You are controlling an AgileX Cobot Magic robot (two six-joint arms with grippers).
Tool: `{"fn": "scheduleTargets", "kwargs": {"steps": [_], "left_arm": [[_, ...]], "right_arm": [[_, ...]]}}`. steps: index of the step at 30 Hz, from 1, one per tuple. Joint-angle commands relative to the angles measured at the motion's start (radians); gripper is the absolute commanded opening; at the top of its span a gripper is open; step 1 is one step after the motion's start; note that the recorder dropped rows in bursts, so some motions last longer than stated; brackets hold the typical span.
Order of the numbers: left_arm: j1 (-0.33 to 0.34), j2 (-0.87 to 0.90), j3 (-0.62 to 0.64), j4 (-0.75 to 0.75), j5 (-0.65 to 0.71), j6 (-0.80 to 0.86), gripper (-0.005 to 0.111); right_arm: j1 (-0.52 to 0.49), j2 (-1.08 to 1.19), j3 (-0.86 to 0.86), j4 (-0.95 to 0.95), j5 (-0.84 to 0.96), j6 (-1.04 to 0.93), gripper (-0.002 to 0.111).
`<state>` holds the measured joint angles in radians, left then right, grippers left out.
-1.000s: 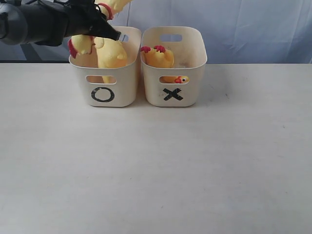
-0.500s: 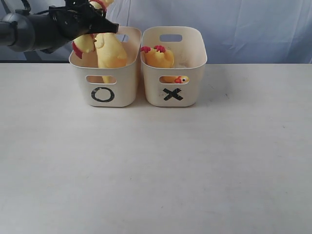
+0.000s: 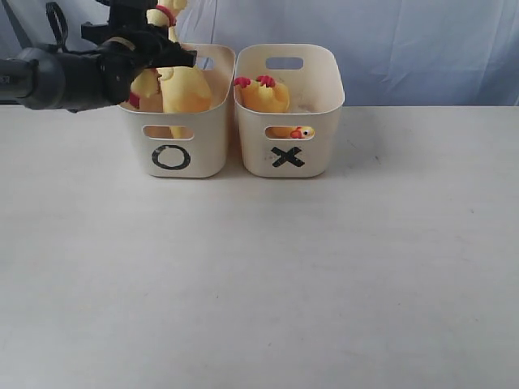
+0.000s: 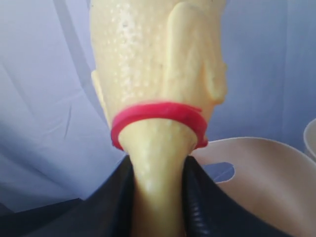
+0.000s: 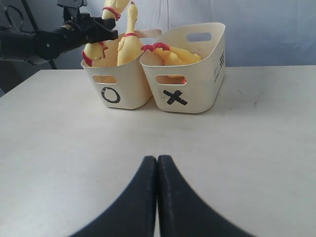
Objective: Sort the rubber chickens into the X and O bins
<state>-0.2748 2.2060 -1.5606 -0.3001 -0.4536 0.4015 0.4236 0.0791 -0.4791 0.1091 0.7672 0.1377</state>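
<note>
Rubber chicken (image 4: 158, 74), neck pinched in left pincer (image 4: 158, 200) above O bin (image 3: 172, 156); second chicken (image 3: 264, 96) lying in X bin (image 3: 289, 156); right pincer (image 5: 157, 170) pressed together over surface (image 3: 259, 275).

Left arm (image 3: 61, 79) black, rounded, cable (image 3: 55, 16) looped above; right gripper (image 5: 157, 162) black, smooth, tapered.

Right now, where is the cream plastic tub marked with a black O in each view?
Exterior view: cream plastic O tub, upper left.
Left wrist view: lower right, probably its rim; mark hidden.
Right wrist view: upper left.
Shared landmark: red-banded yellow rubber chicken held above it.
</note>
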Motion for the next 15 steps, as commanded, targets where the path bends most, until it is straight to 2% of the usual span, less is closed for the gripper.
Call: {"fn": "scheduleTargets", "kwargs": {"steps": [1,3,7,15], "left_arm": [[0.003,0.008,0.056,0.229,-0.222,-0.217,0.0],[0.003,0.016,0.069,0.279,-0.251,-0.257,0.0],[0.003,0.027,0.095,0.238,-0.269,-0.266,0.0],[0.003,0.027,0.171,0.253,-0.318,-0.262,0.0]], "right_arm": [[-0.004,-0.005,0.005,-0.003,-0.005,-0.003,0.0],[-0.004,-0.005,0.005,-0.003,-0.005,-0.003,0.0],[-0.004,-0.005,0.005,-0.003,-0.007,-0.003,0.0],[-0.004,-0.005,0.005,-0.003,-0.007,-0.003,0.0]]}}
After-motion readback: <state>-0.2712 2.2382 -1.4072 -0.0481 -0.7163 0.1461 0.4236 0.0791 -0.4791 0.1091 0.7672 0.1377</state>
